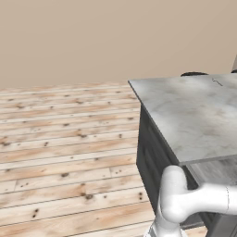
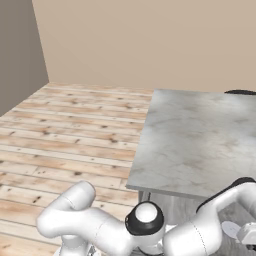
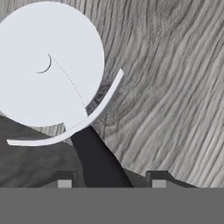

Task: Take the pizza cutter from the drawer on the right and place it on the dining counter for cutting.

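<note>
Tool [image 3: 111,183] straddles pizza cutter [image 3: 48,65] handle; drawer [image 3: 175,87] floor beneath.

Pizza cutter [image 3: 52,65] flat on the drawer [image 3: 175,87] floor, handle running between the fingertips [image 3: 64,180] of the gripper [image 3: 111,181] (contact not clear). Drawer pulled out below the near edge of the dining counter [image 1: 194,115], arm reaching down into it. Plank floor [image 1: 60,152] left of the counter, wall [image 1: 92,37] behind.
</note>
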Robot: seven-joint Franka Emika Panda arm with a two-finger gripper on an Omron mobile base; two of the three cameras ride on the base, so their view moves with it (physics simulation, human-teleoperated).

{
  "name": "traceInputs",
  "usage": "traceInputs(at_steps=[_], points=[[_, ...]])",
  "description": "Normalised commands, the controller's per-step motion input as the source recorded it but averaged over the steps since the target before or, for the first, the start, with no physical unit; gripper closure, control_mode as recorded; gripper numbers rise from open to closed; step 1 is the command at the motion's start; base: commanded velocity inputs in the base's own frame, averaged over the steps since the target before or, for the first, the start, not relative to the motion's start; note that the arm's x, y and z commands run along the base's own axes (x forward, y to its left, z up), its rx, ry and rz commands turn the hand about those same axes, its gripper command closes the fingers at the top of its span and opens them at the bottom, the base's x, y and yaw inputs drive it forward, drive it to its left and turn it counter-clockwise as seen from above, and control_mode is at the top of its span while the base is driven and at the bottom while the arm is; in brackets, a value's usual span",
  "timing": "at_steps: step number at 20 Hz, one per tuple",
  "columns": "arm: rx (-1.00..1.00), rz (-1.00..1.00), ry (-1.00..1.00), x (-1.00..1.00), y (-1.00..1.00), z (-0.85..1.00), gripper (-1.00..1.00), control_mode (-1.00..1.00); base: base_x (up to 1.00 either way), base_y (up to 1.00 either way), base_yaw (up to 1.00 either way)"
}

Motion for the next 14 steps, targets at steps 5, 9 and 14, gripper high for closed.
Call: traceInputs(at_steps=[5,9,14], points=[[-0.08,0.00,-0.01,-0.32,0.66,0.63,1.00,-1.00,0.00,0.00,0.00],[-0.12,0.00,-0.01,-0.35,0.86,0.69,1.00,-1.00,0.00,0.00,0.00],[-0.13,0.00,0.00,-0.35,0.93,0.74,1.00,-1.00,0.00,0.00,0.00]])
